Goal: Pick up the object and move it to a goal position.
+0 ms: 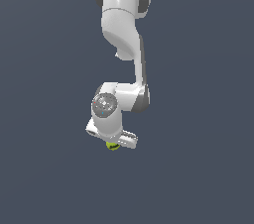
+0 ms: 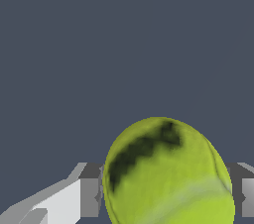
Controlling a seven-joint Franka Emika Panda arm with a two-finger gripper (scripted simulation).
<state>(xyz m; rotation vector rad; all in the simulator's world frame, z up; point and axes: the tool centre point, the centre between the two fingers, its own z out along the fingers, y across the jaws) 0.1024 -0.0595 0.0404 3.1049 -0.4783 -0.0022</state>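
Exterior view: the white Panda arm (image 1: 124, 25) is hanging down from twelve o'clock over a plain dark grey ground (image 1: 208, 168), its gripper (image 1: 113, 144) lying at six o'clock of the wrist housing. The yellow-green ball (image 1: 112, 145) is peeping out directly beneath the gripper body. Wrist view: the ball (image 2: 166, 173), showing a dark curved mark, is sitting between the two fingers (image 2: 89, 191), which are pressing against its sides; the jaws are standing closed around it.

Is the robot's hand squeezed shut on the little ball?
Yes, it looks shut on the tennis ball. In the wrist view, the hand's fingers sit tight against both sides.
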